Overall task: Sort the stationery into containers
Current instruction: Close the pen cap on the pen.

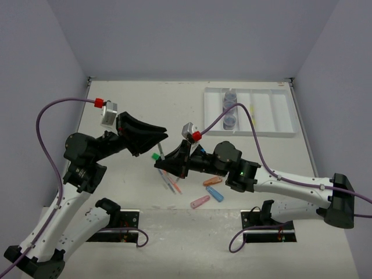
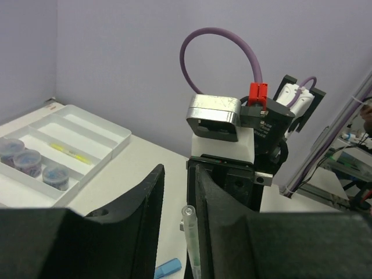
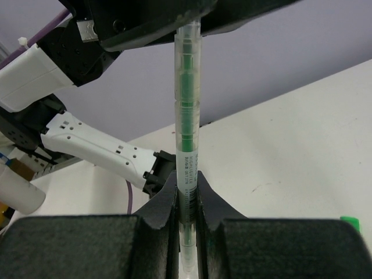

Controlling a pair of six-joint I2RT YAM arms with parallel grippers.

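Note:
My right gripper (image 3: 187,181) is shut on a clear highlighter with a green core (image 3: 187,110), holding it upright above the table. Its upper end (image 2: 192,229) stands between the fingers of my left gripper (image 2: 179,174), resting against the right finger, with a gap to the left one. From above, both grippers (image 1: 158,138) (image 1: 167,164) meet over the table's middle, at the highlighter (image 1: 160,150). The white divided tray (image 1: 250,134) sits at the back right, with round grey-blue jars (image 1: 230,99) and a yellow pen (image 1: 254,113) inside.
Below my right arm lie thin coloured pens (image 1: 171,184), an orange capsule piece (image 1: 211,181), a blue one (image 1: 215,193) and a pink one (image 1: 200,201). A green cap (image 1: 155,156) shows beside the highlighter. Purple cables loop over both wrists.

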